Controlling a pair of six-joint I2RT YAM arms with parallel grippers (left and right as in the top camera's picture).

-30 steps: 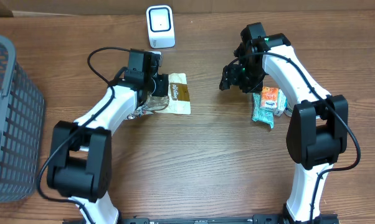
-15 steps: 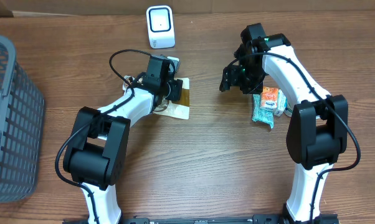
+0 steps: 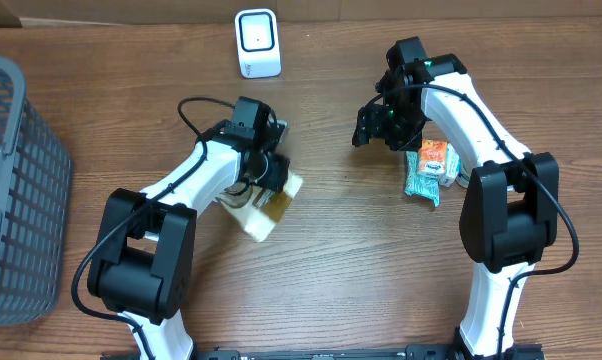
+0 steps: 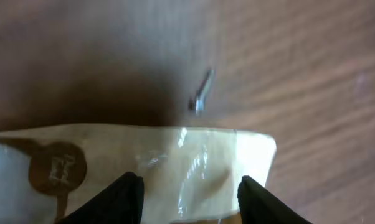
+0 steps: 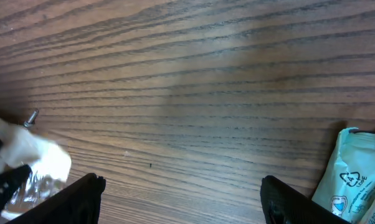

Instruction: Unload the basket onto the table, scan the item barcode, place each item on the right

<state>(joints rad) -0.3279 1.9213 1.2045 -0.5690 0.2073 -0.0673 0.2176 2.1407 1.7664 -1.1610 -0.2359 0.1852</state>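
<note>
Brown wood grain runs across the table (image 3: 341, 260), matte and streaked. A white, rounded scanner (image 3: 257, 42) stands at the 12 o'clock edge and a grey slatted basket (image 3: 21, 200) sits out at 9 o'clock.

My left claw (image 4: 190, 196) is pinching the packet (image 3: 266, 212). Its two dark fingers (image 4: 128, 196) grip the near edge, and the rest of the packet reaches away toward 9 o'clock in my wrist view. From overhead the packet hangs tilted at about 5 o'clock from the claw. It is a flat cream pouch, glossy and crinkled, with a round brown seal (image 4: 56, 169) toward its 9 o'clock end. A small metal screw (image 4: 201, 99) lies on the wood just past it.

My right claw (image 5: 187, 196) is spread wide over bare wood and grips nothing. A teal plastic pouch (image 3: 421, 180) and an orange pack (image 3: 436, 155) lie together at its 4 o'clock.
</note>
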